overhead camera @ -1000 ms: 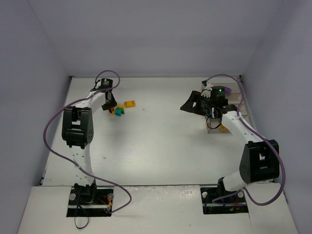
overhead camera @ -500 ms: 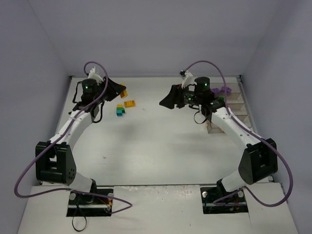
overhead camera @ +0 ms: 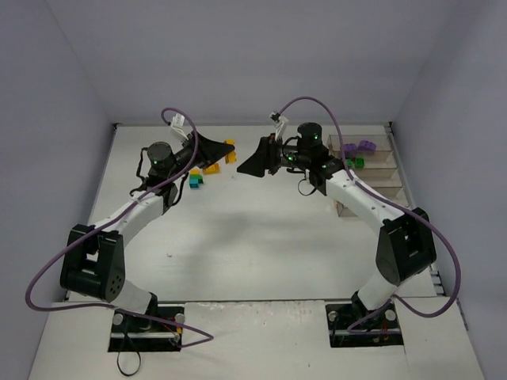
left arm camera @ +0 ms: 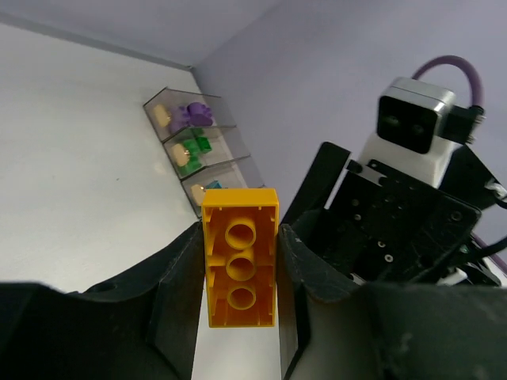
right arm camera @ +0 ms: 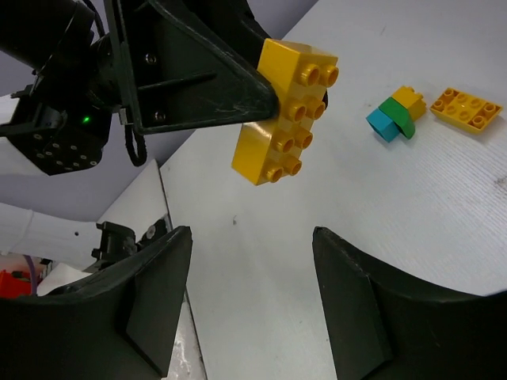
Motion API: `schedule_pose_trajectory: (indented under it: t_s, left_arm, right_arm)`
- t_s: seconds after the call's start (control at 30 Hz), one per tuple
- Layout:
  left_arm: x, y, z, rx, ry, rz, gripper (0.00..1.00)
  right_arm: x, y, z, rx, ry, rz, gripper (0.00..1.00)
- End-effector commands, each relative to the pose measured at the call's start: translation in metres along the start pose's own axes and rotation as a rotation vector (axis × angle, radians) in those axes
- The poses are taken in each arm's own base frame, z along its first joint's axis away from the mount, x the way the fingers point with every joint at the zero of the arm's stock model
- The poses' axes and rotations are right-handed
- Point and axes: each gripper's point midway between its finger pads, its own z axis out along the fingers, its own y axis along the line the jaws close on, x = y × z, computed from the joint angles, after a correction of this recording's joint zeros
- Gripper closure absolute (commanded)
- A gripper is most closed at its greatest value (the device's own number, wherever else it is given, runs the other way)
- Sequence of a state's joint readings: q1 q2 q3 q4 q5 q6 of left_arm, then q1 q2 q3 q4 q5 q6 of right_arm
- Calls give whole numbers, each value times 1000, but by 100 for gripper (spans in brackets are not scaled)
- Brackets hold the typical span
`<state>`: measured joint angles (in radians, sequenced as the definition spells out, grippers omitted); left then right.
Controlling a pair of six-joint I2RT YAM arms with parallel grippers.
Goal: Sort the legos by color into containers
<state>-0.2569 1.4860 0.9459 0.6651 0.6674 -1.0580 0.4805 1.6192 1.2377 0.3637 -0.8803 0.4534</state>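
My left gripper (overhead camera: 224,148) is shut on an orange lego (overhead camera: 230,150), held in the air above the back middle of the table. In the left wrist view that brick (left arm camera: 239,269) shows its hollow underside between the black fingers (left arm camera: 181,277). My right gripper (overhead camera: 247,165) stands open just to its right, facing it, with nothing between its fingers (right arm camera: 162,277). The right wrist view has the held brick (right arm camera: 289,111) a little beyond its fingertips. The containers (overhead camera: 379,169) line the right edge, with purple legos (overhead camera: 357,147) and green legos (overhead camera: 356,162) inside.
Loose bricks lie on the table at the back left: an orange flat plate (overhead camera: 211,169) and a small cluster of teal, green and orange pieces (overhead camera: 195,180), seen in the right wrist view as a cluster (right arm camera: 396,115) beside the plate (right arm camera: 467,109). Grey walls close the table in.
My left arm has swung right from the pile and lifted the orange lego toward the middle. The right arm has left the containers and moved left to face it.
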Motion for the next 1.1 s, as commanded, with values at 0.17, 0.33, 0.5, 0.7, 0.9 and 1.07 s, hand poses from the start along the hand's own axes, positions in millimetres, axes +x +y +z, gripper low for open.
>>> schedule_pose_trajectory:
  t_s: [0.17,0.33,0.5,0.7,0.9,1.07]
  left_arm:
    - [-12,-91,-9,333,-53,171,100]
    - [-9,-105,-10,394,-50,187,100]
    - [-5,-115,-13,436,-38,204,100]
    - [4,-115,-15,443,-14,215,100]
    - [10,-111,-14,425,6,230,82]
    - [9,-92,-14,307,0,284,24]
  right_arm:
    - [-49,50,1,-170,-96,-109,41]
    - [-51,50,3,-174,-98,-109,41]
    - [-51,50,3,-173,-98,-104,42]
    - [-54,55,1,-193,-114,-109,67]
    - [-52,57,-3,-195,-114,-112,100]
    - [-45,38,-14,-118,-110,-76,100]
